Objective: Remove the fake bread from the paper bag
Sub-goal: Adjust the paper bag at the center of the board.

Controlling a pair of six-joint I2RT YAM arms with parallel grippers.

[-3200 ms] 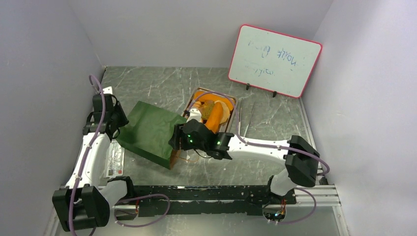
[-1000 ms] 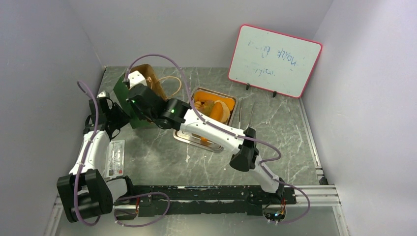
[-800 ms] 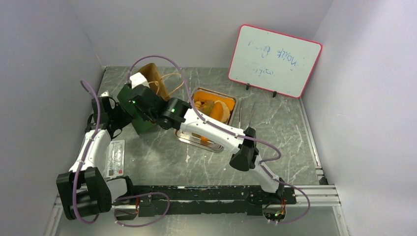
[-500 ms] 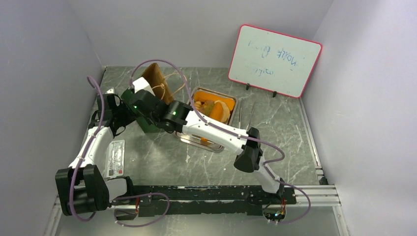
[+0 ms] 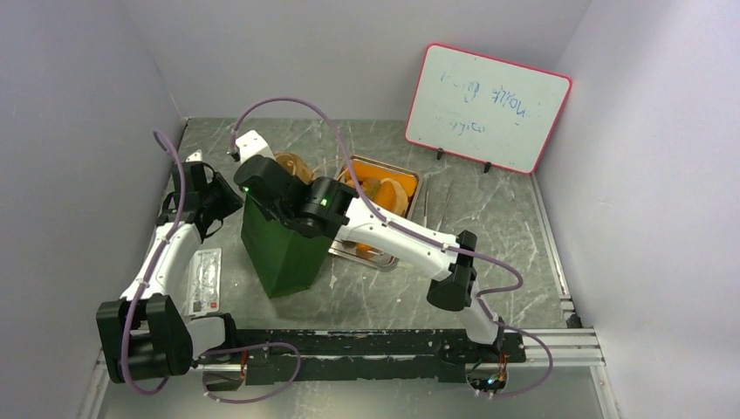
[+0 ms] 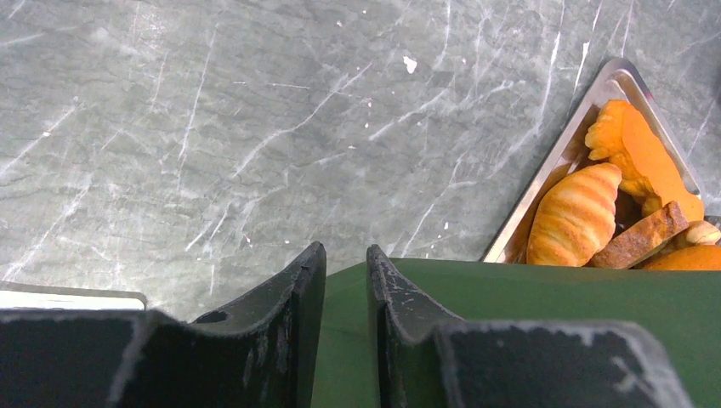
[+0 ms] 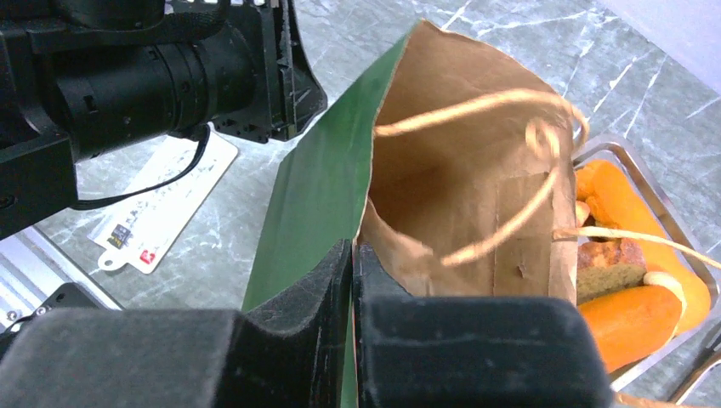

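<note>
The dark green paper bag stands upright on the table, left of the metal tray. My right gripper is shut on the bag's rim, one finger on the green outside and one on the brown inside. Only brown paper and the twisted handles show inside the bag. My left gripper is at the bag's upper left side, with green paper filling the narrow gap between its fingers. Fake bread lies in the tray: a croissant and orange loaves.
A pink-framed whiteboard leans on the back wall. A white card lies by the left arm. Thin metal utensils lie right of the tray. Grey walls close in the left, back and right.
The bag has swung from a tilt at the back left to upright and nearer the front. My right gripper closed on the rim and rose. My left gripper shifted slightly.
</note>
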